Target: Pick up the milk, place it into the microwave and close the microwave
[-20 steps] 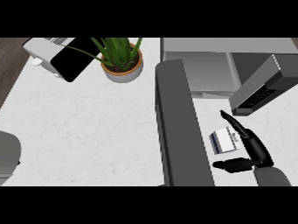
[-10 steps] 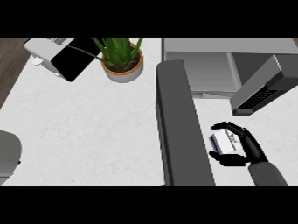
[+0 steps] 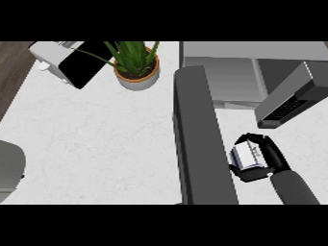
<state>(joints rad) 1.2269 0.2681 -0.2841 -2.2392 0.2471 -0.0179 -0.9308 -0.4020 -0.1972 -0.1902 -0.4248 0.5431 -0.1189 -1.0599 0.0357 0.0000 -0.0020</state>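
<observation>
Gripping milk (image 3: 248,156) — right hand (image 3: 269,158), white counter (image 3: 95,139)

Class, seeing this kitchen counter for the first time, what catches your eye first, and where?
The black right hand, low at the right, is curled round a small milk carton. Beside it, a long dark door runs down the middle from the open microwave at upper right. A green potted plant stands at top centre.

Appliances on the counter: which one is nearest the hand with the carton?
The grey microwave, just beyond the right hand holding the milk; the white appliance sits far left.
</observation>
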